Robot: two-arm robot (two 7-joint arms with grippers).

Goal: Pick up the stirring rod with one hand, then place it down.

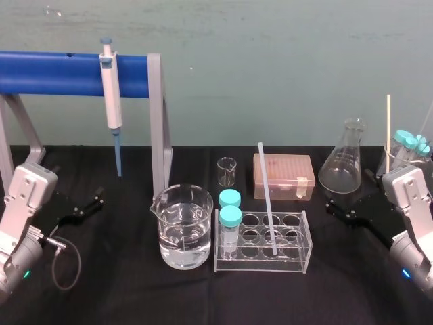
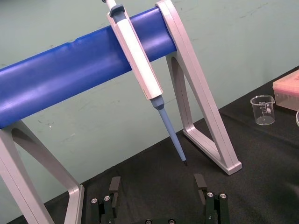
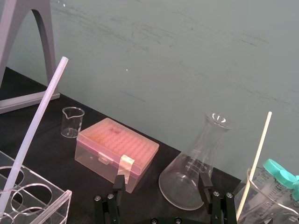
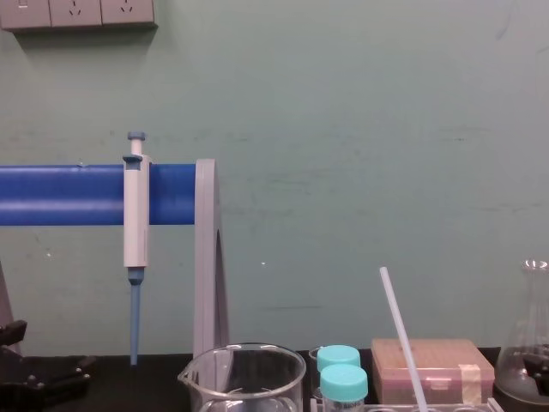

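Note:
The stirring rod (image 1: 266, 196) is a thin white translucent rod standing tilted in a back hole of the clear tube rack (image 1: 260, 265) at the table's middle. It also shows in the right wrist view (image 3: 35, 130) and the chest view (image 4: 401, 335). My right gripper (image 1: 348, 196) rests low at the right of the table, well to the right of the rack, open with nothing between its fingers (image 3: 204, 182). My left gripper (image 1: 91, 205) is parked at the far left near the pipette stand, also open and empty, its fingers (image 2: 114, 184) spread wide.
A water-filled beaker (image 1: 181, 230) and two teal-capped vials (image 1: 230, 217) flank the rack's left side. Behind it stand a small beaker (image 1: 227, 171), a pink tip box (image 1: 283, 176) and a conical flask (image 1: 344, 162). A pipette (image 1: 110, 88) hangs on the blue stand (image 1: 54, 73).

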